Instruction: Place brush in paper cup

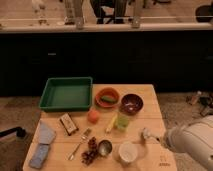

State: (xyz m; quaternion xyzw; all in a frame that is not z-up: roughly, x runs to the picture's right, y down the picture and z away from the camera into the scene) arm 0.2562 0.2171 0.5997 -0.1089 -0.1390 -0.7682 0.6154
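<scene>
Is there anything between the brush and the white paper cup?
No. In the camera view, only bare table separates the brush from the paper cup. The shut gripper holds the brush's handle.

Green tray (66,93) upper left of the table (150,97); orange bowl (107,97) and dark bowl (132,103) centre; fork (80,143), metal cup (104,148) (shiny) lower down

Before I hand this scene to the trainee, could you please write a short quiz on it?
1. True or false: the brush is already in the paper cup.
2. Which cup stands nearest the grapes? A paper cup, B metal cup, C yellow-green cup.
3. Where is the gripper, and what does it hold?
Key: 1 false, the brush is right of the paper cup; 2 B; 3 at the right edge of the table, shut on the brush's handle.
</scene>
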